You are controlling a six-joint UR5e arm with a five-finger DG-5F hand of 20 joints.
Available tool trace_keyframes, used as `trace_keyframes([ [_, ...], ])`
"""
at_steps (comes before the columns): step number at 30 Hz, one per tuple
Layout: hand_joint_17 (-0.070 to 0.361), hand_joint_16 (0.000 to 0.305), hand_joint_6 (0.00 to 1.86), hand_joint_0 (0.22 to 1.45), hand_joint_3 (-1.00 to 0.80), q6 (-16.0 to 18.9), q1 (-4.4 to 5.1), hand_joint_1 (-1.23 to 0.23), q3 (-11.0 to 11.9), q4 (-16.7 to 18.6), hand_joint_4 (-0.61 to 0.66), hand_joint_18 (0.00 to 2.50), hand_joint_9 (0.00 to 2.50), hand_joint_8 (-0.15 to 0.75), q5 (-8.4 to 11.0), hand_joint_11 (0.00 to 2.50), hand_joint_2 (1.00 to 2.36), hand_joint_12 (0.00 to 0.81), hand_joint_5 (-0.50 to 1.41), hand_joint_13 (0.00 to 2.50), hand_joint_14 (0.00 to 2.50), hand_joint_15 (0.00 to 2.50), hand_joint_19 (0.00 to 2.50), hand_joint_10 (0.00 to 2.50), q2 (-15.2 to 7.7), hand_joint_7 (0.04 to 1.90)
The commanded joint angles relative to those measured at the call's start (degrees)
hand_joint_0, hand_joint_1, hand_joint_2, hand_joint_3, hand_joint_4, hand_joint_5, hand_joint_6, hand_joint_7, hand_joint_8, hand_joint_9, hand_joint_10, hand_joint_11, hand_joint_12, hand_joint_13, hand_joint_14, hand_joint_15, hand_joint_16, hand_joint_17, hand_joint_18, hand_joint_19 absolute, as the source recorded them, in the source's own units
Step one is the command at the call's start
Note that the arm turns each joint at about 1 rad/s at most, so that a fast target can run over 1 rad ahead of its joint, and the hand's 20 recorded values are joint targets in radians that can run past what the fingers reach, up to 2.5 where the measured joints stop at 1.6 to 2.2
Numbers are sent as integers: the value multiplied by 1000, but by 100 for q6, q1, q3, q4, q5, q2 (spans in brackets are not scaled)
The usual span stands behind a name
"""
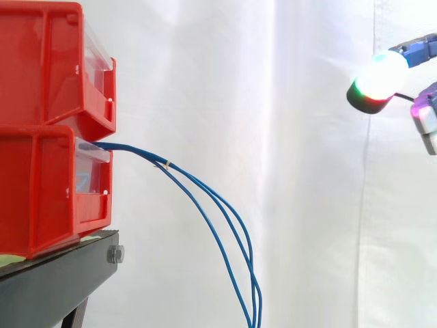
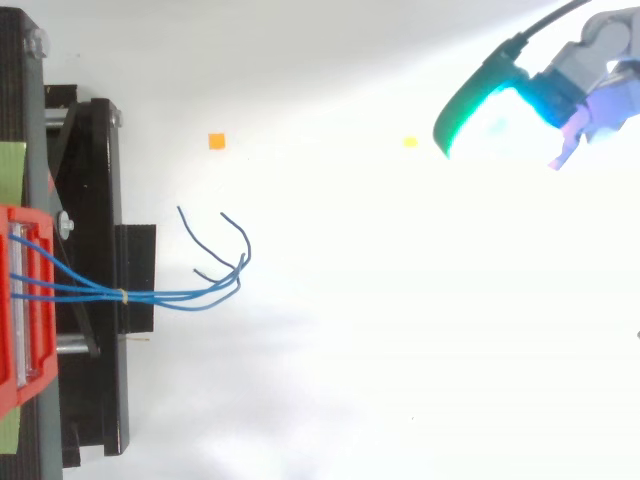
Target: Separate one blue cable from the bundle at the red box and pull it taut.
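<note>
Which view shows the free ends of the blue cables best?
The top view: past the yellow tie the blue cables fan out, and each loose end curls apart against the white ground. The side view shows them leaving the lower red bin and drooping down past the bottom edge.

Standing here, I can make out no lettering, number or sign anywhere. The red bins have clear strips along their front edges, and nothing on them is legible. The black stand under the bins shows no readable marking. The small orange square and yellow square lying on the white floor are plain colour with no characters.
</note>
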Motion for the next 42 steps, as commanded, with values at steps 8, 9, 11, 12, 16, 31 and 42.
trace_keyframes([
  [8, 98, 43, 503, 488, -500, -161, 107, -654, 1, 179, 44, 494, 696, 264, 208, 671, 1000, 350, -194, 711, 22, 630, 880, 19, -66, 806],
  [9, 98, 43, 503, 488, -500, -187, 107, -654, 1, 223, 45, 495, 696, 264, 216, 671, 1000, 349, -194, 710, 22, 639, 880, 21, -93, 808],
  [11, 97, 43, 503, 489, -500, -196, 107, -651, 1, 240, 46, 493, 696, 265, 243, 660, 1000, 349, -193, 711, 21, 634, 890, 21, -145, 809],
  [12, 97, 43, 503, 489, -500, -196, 107, -651, 1, 240, 47, 494, 696, 264, 252, 671, 1000, 350, -193, 710, 22, 630, 882, 21, -154, 806],
  [16, 97, 43, 503, 489, -500, -187, 107, -648, 1, 442, 47, 493, 694, 264, 252, 670, 1000, 348, -191, 709, 22, 639, 881, 21, -303, 807],
  [31, 97, 43, 503, 492, -500, -205, 80, -641, 1, 794, 47, 489, 692, 263, 234, 658, 1000, 348, -189, 707, 21, 640, 884, 21, -558, 806],
  [42, 96, 43, 503, 493, -500, -187, 10, -640, -8, 1128, 48, 489, 692, 263, 93, 660, 1000, 350, -188, 704, 22, 640, 884, 19, -813, 806],
])
